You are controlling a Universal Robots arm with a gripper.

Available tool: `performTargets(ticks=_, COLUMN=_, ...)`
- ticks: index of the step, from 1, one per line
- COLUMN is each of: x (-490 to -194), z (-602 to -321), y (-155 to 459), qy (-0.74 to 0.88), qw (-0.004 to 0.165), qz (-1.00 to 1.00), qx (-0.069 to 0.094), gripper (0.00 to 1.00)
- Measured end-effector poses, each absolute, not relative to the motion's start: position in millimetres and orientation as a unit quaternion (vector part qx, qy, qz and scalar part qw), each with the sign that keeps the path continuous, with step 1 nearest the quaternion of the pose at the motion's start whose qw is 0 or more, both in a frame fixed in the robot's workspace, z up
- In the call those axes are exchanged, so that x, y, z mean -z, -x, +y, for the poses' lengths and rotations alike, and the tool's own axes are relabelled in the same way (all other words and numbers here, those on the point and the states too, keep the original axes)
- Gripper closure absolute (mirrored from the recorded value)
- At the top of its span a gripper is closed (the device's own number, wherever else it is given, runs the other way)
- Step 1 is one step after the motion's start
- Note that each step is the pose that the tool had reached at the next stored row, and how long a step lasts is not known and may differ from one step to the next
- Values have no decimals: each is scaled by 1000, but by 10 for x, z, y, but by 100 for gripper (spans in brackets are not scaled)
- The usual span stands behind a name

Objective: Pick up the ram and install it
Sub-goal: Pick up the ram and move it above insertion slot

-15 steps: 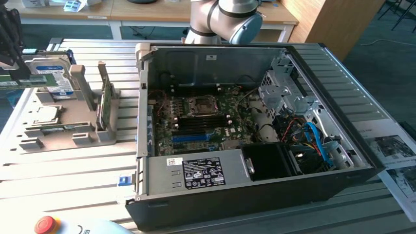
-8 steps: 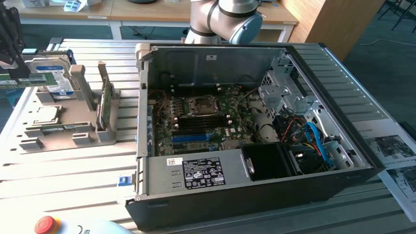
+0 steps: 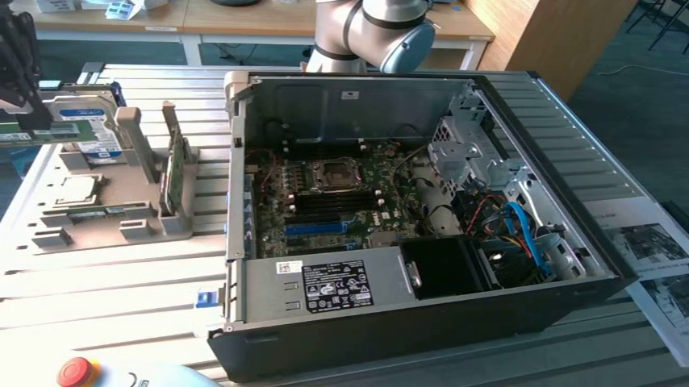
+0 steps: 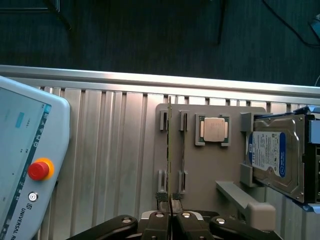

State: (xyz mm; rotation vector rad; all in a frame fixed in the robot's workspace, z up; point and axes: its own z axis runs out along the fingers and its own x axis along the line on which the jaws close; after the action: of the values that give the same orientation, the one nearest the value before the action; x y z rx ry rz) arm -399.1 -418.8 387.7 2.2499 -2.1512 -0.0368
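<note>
In the wrist view my gripper (image 4: 171, 209) is shut on the ram (image 4: 169, 150), a thin green stick seen edge-on that reaches out from between the fingers over the grey parts holder (image 4: 210, 165). In the exterior view the black gripper (image 3: 16, 76) hangs at the far left above the holder (image 3: 102, 218), with the green ram (image 3: 54, 131) lying level under it. The open computer case (image 3: 431, 201) with its green motherboard (image 3: 334, 201) stands to the exterior view's right, well apart from the gripper.
A second green stick (image 3: 173, 165) stands upright in the holder. A silver, blue-labelled hard drive (image 4: 275, 155) and a CPU chip (image 4: 214, 130) also sit there. A teach pendant with a red stop button (image 4: 38, 170) lies on the slatted table (image 4: 110, 150).
</note>
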Motion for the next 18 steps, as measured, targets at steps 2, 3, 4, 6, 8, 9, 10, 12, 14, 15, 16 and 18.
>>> performTargets(ticks=2, x=-3877, z=-4192, y=3967, qy=-723, qw=14, qz=-691, qx=12, gripper=88)
performTargets(ticks=3, x=-3877, z=-4195, y=3952, qy=-723, qw=14, qz=-691, qx=12, gripper=88)
performTargets(ticks=4, x=-3876, z=-4197, y=3937, qy=-723, qw=14, qz=-691, qx=12, gripper=88)
performTargets(ticks=6, x=-3877, z=-4203, y=3903, qy=-723, qw=15, qz=-691, qx=12, gripper=88)
performTargets(ticks=8, x=-3876, z=-4209, y=3865, qy=-723, qw=15, qz=-691, qx=12, gripper=88)
performTargets(ticks=9, x=-3877, z=-4212, y=3843, qy=-723, qw=15, qz=-691, qx=13, gripper=88)
performTargets(ticks=10, x=-3877, z=-4216, y=3818, qy=-723, qw=15, qz=-691, qx=13, gripper=88)
performTargets(ticks=12, x=-3877, z=-4224, y=3771, qy=-723, qw=15, qz=-691, qx=13, gripper=88)
performTargets(ticks=14, x=-3877, z=-4231, y=3721, qy=-723, qw=16, qz=-691, qx=13, gripper=88)
performTargets(ticks=15, x=-3877, z=-4234, y=3694, qy=-723, qw=16, qz=-691, qx=13, gripper=88)
performTargets(ticks=16, x=-3876, z=-4237, y=3669, qy=-723, qw=16, qz=-691, qx=14, gripper=88)
performTargets(ticks=18, x=-3877, z=-4245, y=3615, qy=-723, qw=16, qz=-691, qx=14, gripper=88)
